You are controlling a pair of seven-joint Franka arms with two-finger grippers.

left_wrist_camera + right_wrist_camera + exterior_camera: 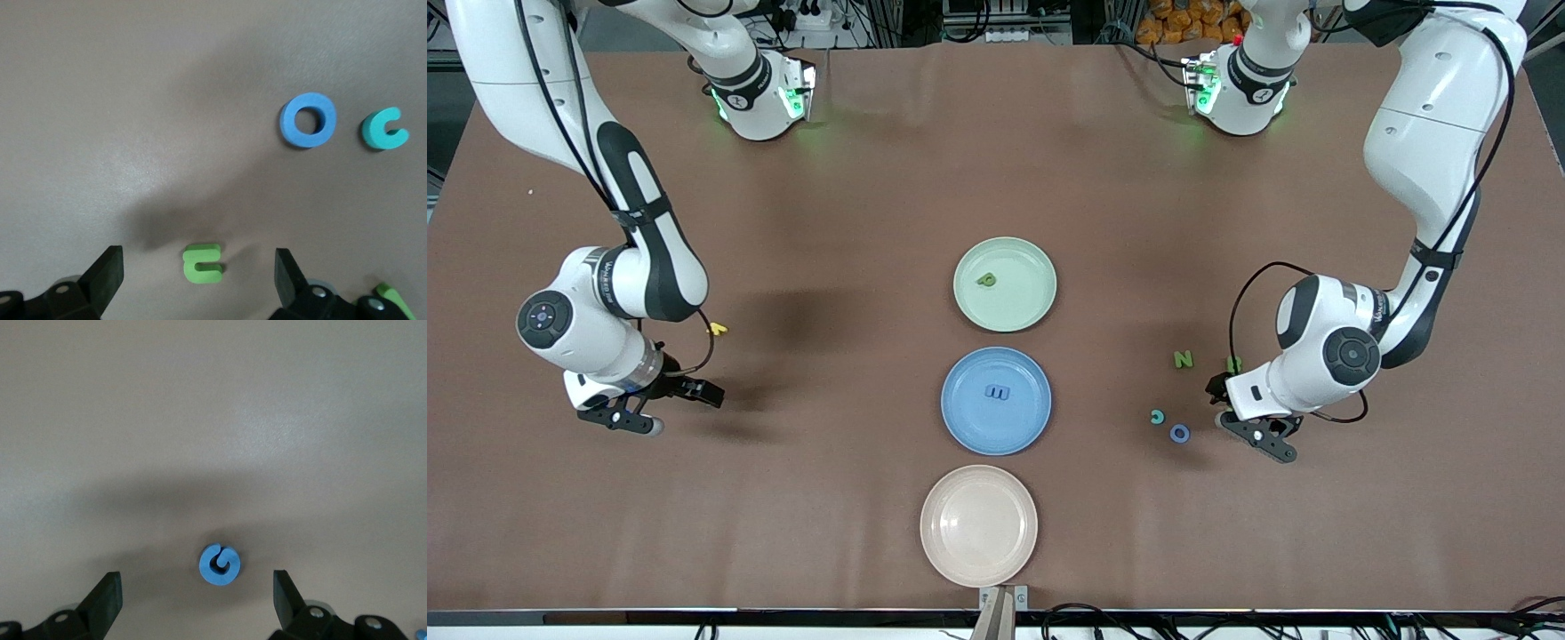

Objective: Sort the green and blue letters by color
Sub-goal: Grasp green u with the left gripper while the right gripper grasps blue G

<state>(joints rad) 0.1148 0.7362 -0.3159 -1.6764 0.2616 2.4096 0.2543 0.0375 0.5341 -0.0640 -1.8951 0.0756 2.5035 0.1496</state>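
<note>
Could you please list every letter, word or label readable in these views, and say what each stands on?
"N": green letter on the table.
"O": blue ring letter on the table.
"G": blue letter, seen in the right wrist view.
Printing on the arm bands by each wrist: too small to read.

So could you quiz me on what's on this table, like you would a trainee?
1. True or false: the pink plate holds a letter.
2. Which plate carries the green letter? A) green plate B) blue plate C) pink plate
3. Fill in: the blue ring letter lies on the table beside a ____ curved letter, near the open left gripper.

Key: 1 false, it holds nothing. 2 A. 3 teal. The right gripper is open too, over a small blue letter seen from its wrist.
</note>
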